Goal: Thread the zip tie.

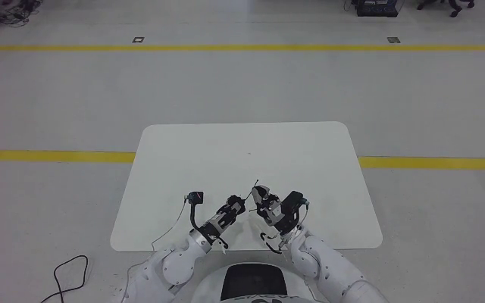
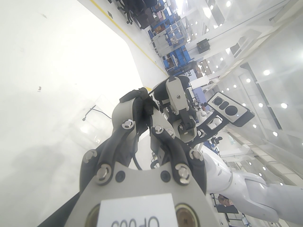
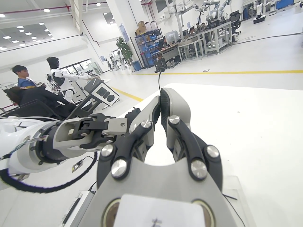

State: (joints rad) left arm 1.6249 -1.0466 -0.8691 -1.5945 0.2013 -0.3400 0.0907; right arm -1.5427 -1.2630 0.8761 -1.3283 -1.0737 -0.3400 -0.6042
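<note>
The zip tie [image 3: 160, 79] is a thin black strap. Its free end sticks straight out past the fingertips of my right gripper [image 3: 161, 95], which is shut on it. In the top view both grippers hang close together over the near middle of the white table [image 1: 303, 151], with the zip tie [image 1: 255, 187] standing up between them. My left gripper [image 1: 236, 201] sits just beside my right gripper [image 1: 260, 195]. My left gripper [image 2: 141, 95] has its black pads pressed together, and a short piece of the zip tie [image 2: 149, 92] runs from them toward the right gripper.
A thin black strand with a small head [image 2: 89, 112] lies on the table beyond the left gripper. A clear plastic sheet [image 3: 233, 185] lies at the table's near edge under the right arm. The table's far half [image 1: 250, 144] is bare apart from a tiny speck.
</note>
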